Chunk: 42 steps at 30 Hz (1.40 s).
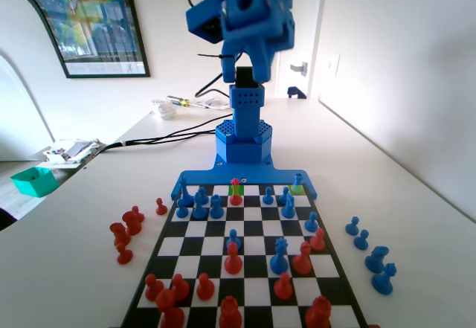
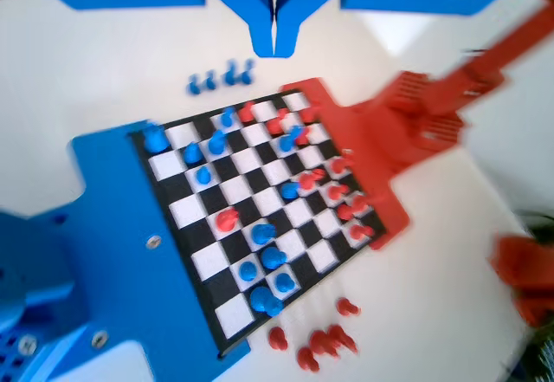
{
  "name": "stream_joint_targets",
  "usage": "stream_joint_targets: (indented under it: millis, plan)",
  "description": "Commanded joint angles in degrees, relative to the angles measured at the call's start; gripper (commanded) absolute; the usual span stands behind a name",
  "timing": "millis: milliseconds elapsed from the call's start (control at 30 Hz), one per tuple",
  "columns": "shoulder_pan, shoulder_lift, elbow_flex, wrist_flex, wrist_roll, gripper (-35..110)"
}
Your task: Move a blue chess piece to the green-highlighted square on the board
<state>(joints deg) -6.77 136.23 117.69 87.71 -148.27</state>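
So in the fixed view, going left to right: a bunch of captured red pieces (image 1: 126, 233) sits on the table just off the left side of the board (image 1: 245, 268). On the far row, the green-highlighted square (image 1: 236, 189) sits left of centre, with a red piece (image 1: 236, 192) standing just in front of it, and a yellower lime square (image 1: 297, 189) lies further right on that same row. A blue chess piece (image 1: 233, 239) stands near the middle of the board, just behind a red pawn (image 1: 233, 258), a few rows nearer than the green square. More captured blue pieces (image 1: 372, 250) are on the table off the right side. The blue arm is raised high over the far end. In the wrist view the gripper (image 2: 273, 40) hangs well above the board (image 2: 260, 209) with its jaws pressed together, nothing between them, though it's pretty blurry.
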Motion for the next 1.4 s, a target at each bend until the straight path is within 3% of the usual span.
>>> stream_joint_targets:
  millis: [0, 367, 1367]
  plan:
    - [-6.15, -4.75, 0.00, 0.00, -0.09, 1]
    - [-17.84, -7.47, 14.77, -8.00, 2.72, 10]
    - [-24.61, -29.00, 22.68, -32.87, 4.48, 14]
